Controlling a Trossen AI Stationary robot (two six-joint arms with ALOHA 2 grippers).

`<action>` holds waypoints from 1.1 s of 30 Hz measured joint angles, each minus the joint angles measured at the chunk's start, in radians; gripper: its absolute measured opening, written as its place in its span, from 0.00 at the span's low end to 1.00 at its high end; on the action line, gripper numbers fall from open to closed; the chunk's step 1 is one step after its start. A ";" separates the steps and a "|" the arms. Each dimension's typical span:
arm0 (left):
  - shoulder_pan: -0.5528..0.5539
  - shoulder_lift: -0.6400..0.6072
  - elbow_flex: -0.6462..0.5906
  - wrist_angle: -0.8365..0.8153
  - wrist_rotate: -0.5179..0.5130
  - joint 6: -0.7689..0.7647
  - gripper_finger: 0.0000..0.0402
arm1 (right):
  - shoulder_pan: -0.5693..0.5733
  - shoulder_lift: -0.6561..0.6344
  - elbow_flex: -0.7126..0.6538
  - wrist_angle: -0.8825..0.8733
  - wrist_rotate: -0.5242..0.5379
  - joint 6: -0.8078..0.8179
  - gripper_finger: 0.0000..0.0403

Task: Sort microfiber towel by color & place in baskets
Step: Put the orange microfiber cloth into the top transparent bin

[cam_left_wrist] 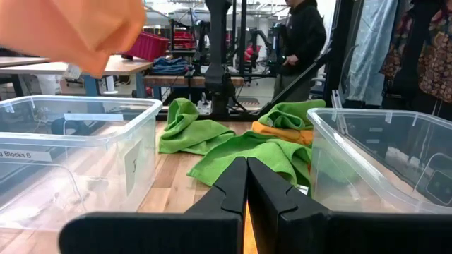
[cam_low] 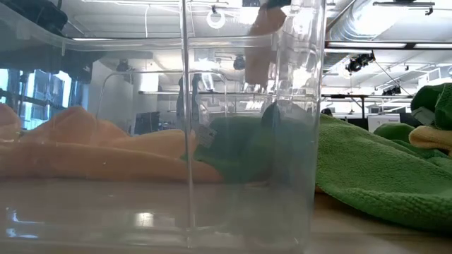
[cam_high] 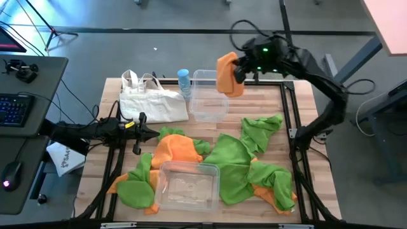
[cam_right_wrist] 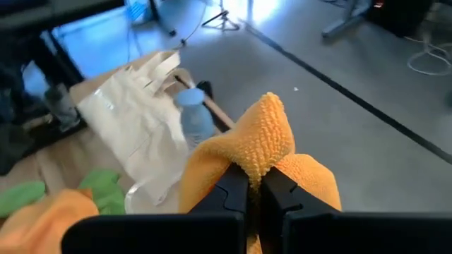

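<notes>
A bright orange microfiber towel (cam_high: 229, 74) is pinched in the closed right end effector (cam_right_wrist: 247, 185), hanging just above the far clear plastic basket (cam_high: 208, 108), seemingly empty. Near clear basket (cam_high: 186, 188): also empty. Remaining orange and green towels (cam_high: 238, 162) lie unsorted on the worktop (cam_high: 305, 127). Left end effector (cam_left_wrist: 246, 185) is closed, empty.

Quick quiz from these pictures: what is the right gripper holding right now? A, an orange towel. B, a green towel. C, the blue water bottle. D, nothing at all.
A: the right gripper is shut on an orange towel, which hangs over the far clear basket in the high view; the right wrist view shows the orange cloth pinched between its fingers.
</notes>
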 joint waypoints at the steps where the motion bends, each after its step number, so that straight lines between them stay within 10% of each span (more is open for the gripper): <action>1: 0.000 0.000 0.000 0.000 0.000 0.000 0.00 | 0.000 0.022 0.007 0.002 -0.022 -0.021 0.00; 33: 0.000 0.000 0.000 0.000 0.000 0.000 0.00 | -0.033 0.525 0.010 -0.033 -0.220 -0.477 0.00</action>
